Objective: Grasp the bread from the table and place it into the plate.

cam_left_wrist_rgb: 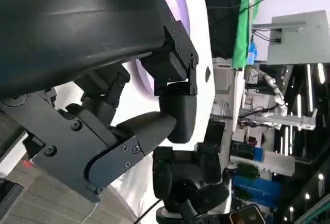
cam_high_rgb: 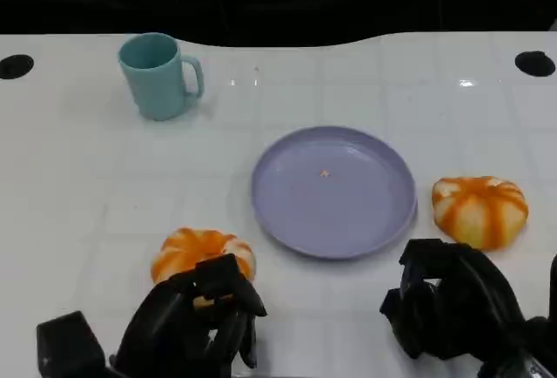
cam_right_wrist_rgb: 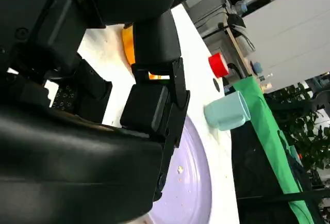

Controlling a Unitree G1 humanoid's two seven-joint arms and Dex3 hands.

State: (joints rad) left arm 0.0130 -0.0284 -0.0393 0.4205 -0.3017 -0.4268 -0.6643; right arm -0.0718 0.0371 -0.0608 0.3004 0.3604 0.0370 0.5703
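The left hand (cam_high_rgb: 196,317) hides part of the near bread (cam_high_rgb: 202,254); whether its fingers clamp it, I cannot tell. The right hand (cam_high_rgb: 452,304), fingers curled on nothing, sits near the plate (cam_high_rgb: 334,191).

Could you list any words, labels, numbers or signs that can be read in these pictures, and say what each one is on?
No text can be read in any view.
The mug, plate and both breads are plain, with no print.
The boxes and equipment behind the table in the left wrist view are too small and blurred to show any lettering.
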